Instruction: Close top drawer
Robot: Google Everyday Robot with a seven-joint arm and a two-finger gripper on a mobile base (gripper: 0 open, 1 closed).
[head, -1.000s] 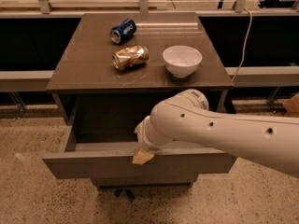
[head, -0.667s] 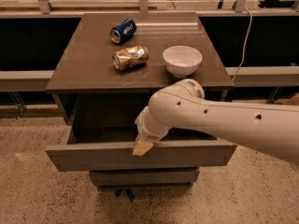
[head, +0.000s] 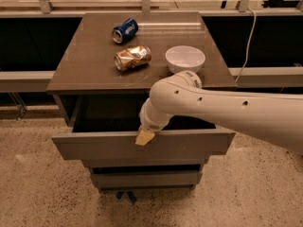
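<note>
The top drawer is a wide grey-brown drawer with a flat handleless front. It stands partly pulled out under the cabinet's tabletop, and its inside is in shadow. My white arm reaches in from the right. My gripper rests at the top edge of the drawer's front panel, near its middle. A tan fingertip shows against the panel.
On the brown tabletop lie a blue can on its side, a crushed gold can and a white bowl. Two narrower drawer fronts sit below. A speckled floor surrounds the cabinet. Dark shelving runs behind.
The drawer has slid inward toward the cabinet. My arm and gripper have moved back with its front edge.
</note>
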